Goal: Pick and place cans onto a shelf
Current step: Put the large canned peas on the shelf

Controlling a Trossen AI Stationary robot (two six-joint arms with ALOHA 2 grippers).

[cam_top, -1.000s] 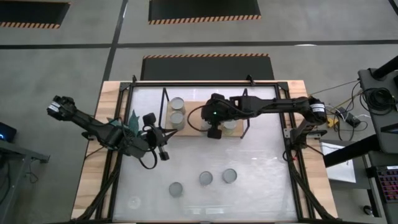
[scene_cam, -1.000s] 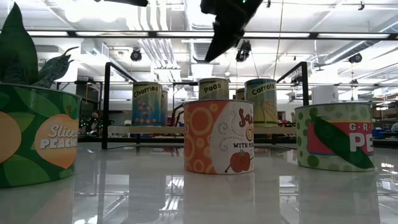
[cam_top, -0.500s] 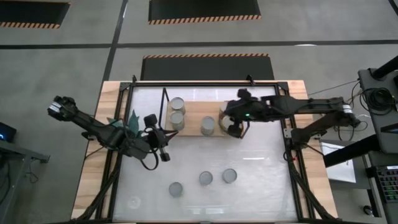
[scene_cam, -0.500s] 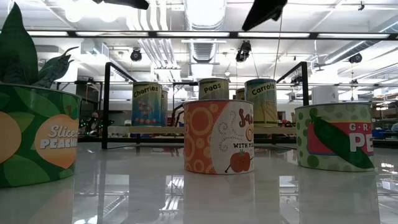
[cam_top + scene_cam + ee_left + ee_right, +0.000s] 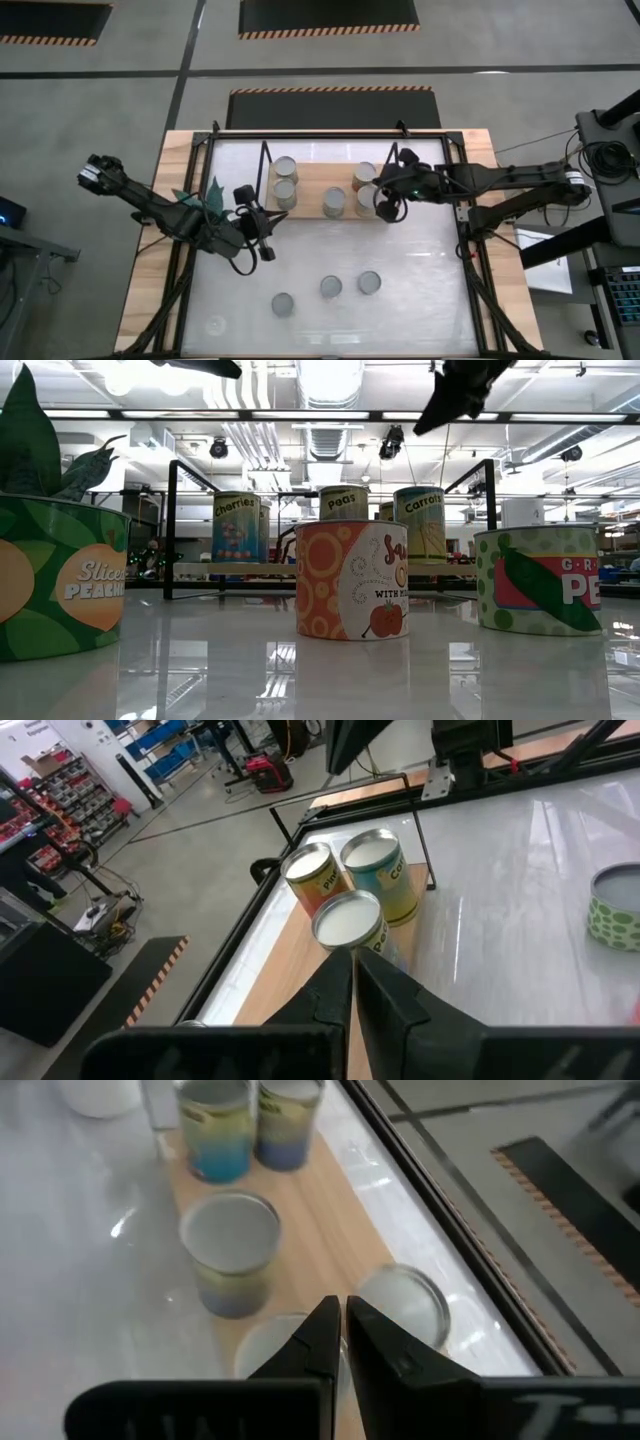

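The shelf [image 5: 310,180], a light-wood board in a black frame, stands at the table's far side. Several cans stand on it: two at its left end [image 5: 285,178], one in the middle [image 5: 334,201], two at its right end [image 5: 365,186]. Three more cans [image 5: 331,288] stand upright on the white table near its front; the low view shows them close up [image 5: 350,580]. My right gripper [image 5: 388,208] is shut and empty, just right of the shelf's right-hand cans [image 5: 405,1300]. My left gripper [image 5: 262,240] is shut and empty, left of the shelf's near edge.
A teal plant [image 5: 200,198] stands at the table's left under my left arm. The table's black frame posts [image 5: 462,210] stand along its sides. The shelf's thin black uprights [image 5: 265,170] rise at its ends. White tabletop [image 5: 420,280] lies between shelf and front cans.
My right gripper has gone from above the shelf's middle can toward the table's right edge, past the two right-hand cans. The middle can stands on the board where the gripper was. My left arm has kept still.
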